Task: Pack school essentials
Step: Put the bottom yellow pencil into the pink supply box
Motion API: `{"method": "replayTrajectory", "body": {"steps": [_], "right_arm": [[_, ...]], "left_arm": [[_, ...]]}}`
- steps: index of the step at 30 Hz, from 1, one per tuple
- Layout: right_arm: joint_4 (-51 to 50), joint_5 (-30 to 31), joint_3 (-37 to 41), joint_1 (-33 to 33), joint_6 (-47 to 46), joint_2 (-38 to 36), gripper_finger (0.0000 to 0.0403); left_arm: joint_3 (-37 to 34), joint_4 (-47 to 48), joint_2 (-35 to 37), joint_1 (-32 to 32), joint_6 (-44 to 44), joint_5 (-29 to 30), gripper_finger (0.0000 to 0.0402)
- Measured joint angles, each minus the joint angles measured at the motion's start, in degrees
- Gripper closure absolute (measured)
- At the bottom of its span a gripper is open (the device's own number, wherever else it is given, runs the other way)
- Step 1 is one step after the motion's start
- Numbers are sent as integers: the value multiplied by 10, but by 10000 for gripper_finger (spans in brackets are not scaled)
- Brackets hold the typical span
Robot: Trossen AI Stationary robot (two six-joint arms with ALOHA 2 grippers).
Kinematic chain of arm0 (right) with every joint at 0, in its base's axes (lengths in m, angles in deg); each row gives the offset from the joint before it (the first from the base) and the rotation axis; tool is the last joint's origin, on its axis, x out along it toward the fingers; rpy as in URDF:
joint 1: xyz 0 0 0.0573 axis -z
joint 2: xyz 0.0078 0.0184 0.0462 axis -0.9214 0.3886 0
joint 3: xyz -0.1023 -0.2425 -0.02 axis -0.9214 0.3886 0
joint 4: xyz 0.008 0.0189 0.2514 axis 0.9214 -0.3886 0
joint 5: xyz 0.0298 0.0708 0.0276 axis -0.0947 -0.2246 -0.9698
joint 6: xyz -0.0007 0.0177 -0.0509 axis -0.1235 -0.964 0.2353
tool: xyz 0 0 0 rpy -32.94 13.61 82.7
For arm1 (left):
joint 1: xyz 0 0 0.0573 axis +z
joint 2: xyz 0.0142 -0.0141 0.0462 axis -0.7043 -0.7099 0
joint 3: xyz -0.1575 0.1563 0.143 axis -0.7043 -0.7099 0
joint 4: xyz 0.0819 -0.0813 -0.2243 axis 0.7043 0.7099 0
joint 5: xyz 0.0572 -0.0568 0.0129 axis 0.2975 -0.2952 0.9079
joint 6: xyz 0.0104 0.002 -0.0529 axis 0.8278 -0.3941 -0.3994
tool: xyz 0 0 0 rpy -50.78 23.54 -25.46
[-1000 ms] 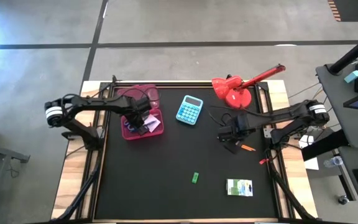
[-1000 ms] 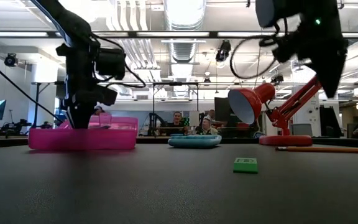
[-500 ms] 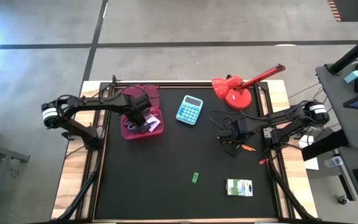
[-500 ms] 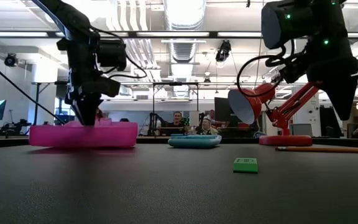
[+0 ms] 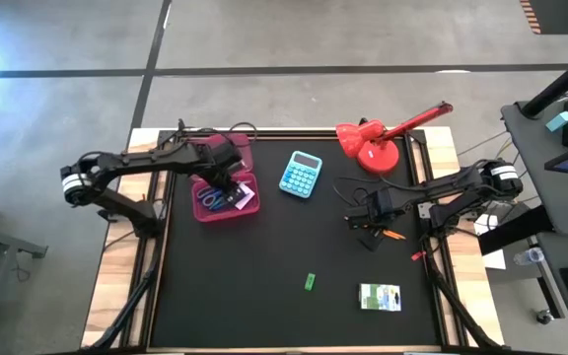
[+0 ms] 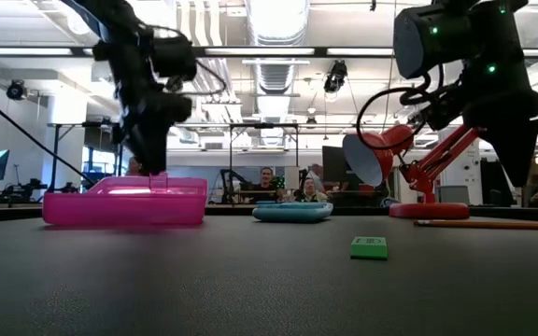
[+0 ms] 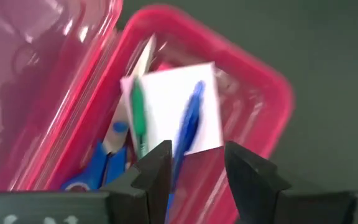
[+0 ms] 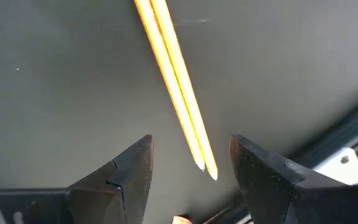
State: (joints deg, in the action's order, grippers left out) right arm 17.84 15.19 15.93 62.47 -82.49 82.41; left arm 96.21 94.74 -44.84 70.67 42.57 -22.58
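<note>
The pink box (image 5: 223, 194) stands open at the table's far left and holds a blue pen (image 7: 190, 121), a green pen (image 7: 138, 112), a pale note pad (image 7: 166, 93) and blue-handled scissors (image 7: 98, 163). My left gripper (image 7: 194, 155) hangs open just above the box (image 6: 152, 161), touching nothing. Two orange pencils lie flat on the table near the right edge (image 5: 393, 235). My right gripper (image 8: 191, 142) hovers open over the pencils' tip end, pointing down, a finger on either side. A green eraser (image 5: 310, 282) and a white-green packet (image 5: 380, 296) lie toward the near edge.
A blue calculator (image 5: 302, 175) lies at the far middle of the table. A red desk lamp (image 5: 371, 145) stands at the far right, just behind my right arm. The box's lid (image 5: 217, 151) lies open on its far side. People sit in the room beyond the table (image 6: 283, 184).
My left gripper has risen out of the pink box and tipped a little, leaving the pens inside. My right gripper has come down toward the orange pencils.
</note>
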Motion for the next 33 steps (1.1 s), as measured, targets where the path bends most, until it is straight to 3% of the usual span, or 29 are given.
{"method": "replayTrajectory", "body": {"steps": [13, 20, 33], "right_arm": [[98, -31, 53, 3, 10, 0, 202], [149, -40, 63, 8, 30, 0, 202], [196, -50, 90, 12, 41, 0, 202]], "left_arm": [[83, -31, 119, -18, -27, -27, 271], [92, -70, 173, -20, -34, -27, 271], [92, -70, 193, -20, -60, -26, 271]]}}
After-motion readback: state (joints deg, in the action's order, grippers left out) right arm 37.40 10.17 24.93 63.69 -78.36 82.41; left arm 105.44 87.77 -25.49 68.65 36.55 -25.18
